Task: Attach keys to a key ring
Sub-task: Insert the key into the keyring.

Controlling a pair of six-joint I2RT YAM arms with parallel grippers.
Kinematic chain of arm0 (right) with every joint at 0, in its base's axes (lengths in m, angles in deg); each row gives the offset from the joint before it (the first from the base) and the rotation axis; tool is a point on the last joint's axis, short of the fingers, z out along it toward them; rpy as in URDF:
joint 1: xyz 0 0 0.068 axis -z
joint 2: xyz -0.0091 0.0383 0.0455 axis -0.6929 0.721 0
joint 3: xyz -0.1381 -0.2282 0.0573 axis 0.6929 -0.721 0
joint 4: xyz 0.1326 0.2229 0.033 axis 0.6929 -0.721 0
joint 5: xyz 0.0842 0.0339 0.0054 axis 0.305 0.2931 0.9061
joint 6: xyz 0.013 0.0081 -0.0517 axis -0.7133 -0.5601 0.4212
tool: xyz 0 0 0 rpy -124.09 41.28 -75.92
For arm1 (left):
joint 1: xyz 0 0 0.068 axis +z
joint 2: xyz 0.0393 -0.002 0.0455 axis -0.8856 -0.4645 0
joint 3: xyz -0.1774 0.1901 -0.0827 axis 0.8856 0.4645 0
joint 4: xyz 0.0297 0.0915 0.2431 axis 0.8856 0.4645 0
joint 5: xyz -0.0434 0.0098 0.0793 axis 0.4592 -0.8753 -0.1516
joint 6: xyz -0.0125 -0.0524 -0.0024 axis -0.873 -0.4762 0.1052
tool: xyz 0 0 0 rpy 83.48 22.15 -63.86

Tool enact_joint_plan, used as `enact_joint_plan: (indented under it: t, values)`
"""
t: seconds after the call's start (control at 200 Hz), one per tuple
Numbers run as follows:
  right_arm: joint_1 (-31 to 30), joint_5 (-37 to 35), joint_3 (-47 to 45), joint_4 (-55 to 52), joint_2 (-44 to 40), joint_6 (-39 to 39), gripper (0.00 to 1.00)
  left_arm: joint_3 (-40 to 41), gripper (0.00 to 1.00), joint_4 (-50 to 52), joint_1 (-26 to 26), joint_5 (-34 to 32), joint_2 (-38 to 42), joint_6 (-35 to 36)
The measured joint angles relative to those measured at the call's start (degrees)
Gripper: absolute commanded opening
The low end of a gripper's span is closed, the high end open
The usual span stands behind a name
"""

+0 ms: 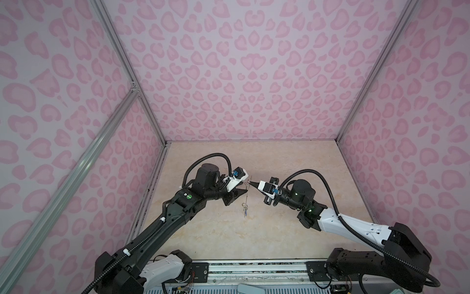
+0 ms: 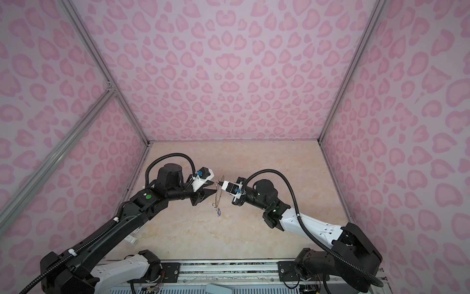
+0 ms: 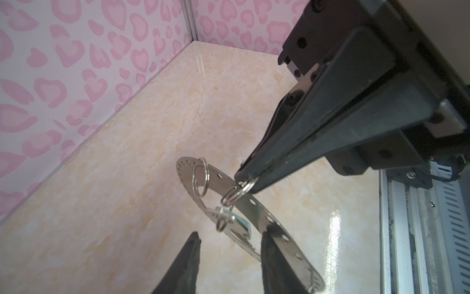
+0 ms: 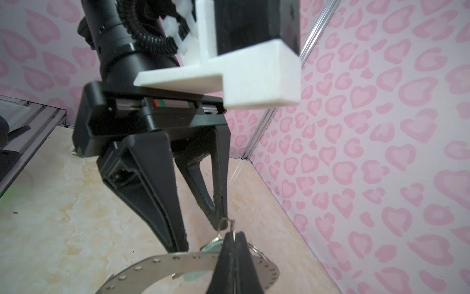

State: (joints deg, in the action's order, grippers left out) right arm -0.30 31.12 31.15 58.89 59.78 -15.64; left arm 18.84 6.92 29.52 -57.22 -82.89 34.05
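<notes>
No legible words, brand names or numbers anywhere in these views. Only wordless marks: a round green sticker (image 1: 188, 196) on the black link of the left arm (image 1: 162, 224), the same sticker (image 2: 147, 196) showing in both top views. In the right wrist view, a small red-and-green stripe (image 4: 158, 103) on the slide rail (image 4: 127, 103) of the left hand (image 4: 201, 236), too blurred for any lettering.

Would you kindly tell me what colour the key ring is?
The key ring is silver-grey metal; the left wrist view shows it best.
</notes>
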Motion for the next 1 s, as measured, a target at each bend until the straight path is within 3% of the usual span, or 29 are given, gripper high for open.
enact_joint_plan:
  t: [0.265,0.32,0.73,0.905,1.0]
  values:
    - [0.09,-0.42,-1.05,3.91,0.24,-2.40,0.00,1.75,0.38,-3.48,-0.72,0.37,-0.35,-2.49]
    - [0.09,-0.44,-1.22,4.44,0.39,-3.06,0.00,1.77,0.31,-4.13,-0.96,-0.20,-0.42,-2.97]
    - [0.09,-1.75,-1.36,6.51,1.31,-5.09,0.00,3.37,0.27,-8.48,-3.23,-5.51,-0.79,-4.90]
    - [0.11,-1.97,-1.36,8.07,2.16,-6.29,0.00,3.37,0.07,-9.84,-3.45,-6.36,-0.66,-5.27]
    - [0.17,-2.40,-1.36,8.48,2.21,-6.64,0.00,3.39,0.03,-10.12,-3.58,-6.58,-0.66,-5.27]
